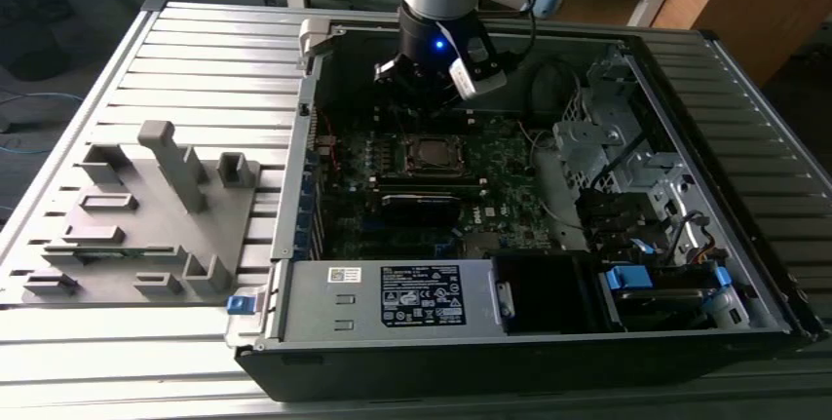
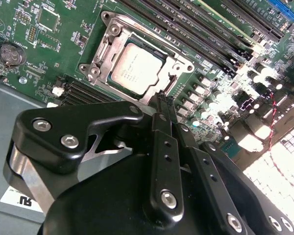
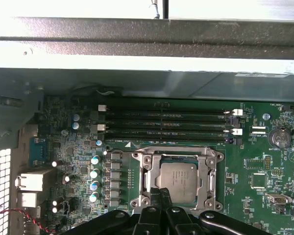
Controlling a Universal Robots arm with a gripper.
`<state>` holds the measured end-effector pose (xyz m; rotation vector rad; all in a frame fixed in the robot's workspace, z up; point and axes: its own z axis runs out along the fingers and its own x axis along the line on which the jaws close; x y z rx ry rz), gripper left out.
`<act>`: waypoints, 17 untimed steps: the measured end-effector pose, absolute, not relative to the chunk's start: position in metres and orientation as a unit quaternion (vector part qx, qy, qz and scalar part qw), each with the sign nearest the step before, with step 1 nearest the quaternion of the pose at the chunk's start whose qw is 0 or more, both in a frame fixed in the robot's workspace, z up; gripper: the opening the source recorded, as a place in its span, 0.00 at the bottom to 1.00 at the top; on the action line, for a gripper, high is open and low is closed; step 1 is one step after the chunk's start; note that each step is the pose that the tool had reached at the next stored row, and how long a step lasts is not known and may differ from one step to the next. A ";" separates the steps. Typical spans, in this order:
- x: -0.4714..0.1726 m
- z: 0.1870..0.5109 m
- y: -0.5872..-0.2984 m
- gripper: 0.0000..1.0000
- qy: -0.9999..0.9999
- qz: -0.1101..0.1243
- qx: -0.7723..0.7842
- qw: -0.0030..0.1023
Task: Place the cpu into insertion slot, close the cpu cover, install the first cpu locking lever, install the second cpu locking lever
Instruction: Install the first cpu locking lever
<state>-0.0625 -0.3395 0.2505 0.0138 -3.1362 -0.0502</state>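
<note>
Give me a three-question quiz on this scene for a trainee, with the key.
1. True or false: the cover lies flat around the cpu.
2. The tips of the hand are nearest to: A) the cover's edge, B) the coin battery, C) the memory slots.
3. Fill in: the hand's fingers are ___.
Key: 1 true; 2 A; 3 shut.

cpu: you lose its near edge behind the gripper, first wrist view.
insertion slot: one corner sits behind the fingertips, second wrist view.
gripper body: cut off at the edge, both wrist views.
cpu cover: exterior view, too small for you to tell from the slot.
</note>
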 end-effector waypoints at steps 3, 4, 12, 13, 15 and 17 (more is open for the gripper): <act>-0.062 0.251 -0.339 0.10 -1.000 -0.016 0.004 0.002; -0.062 0.251 -0.339 0.10 -1.000 -0.016 0.004 0.002; -0.073 0.250 -0.339 0.10 -1.000 -0.016 0.004 0.002; -0.074 0.250 -0.339 0.10 -1.000 -0.016 0.004 0.002; -0.075 0.250 -0.339 0.10 -1.000 -0.016 0.004 0.002; -0.075 0.251 -0.340 0.10 -1.000 -0.017 0.004 0.002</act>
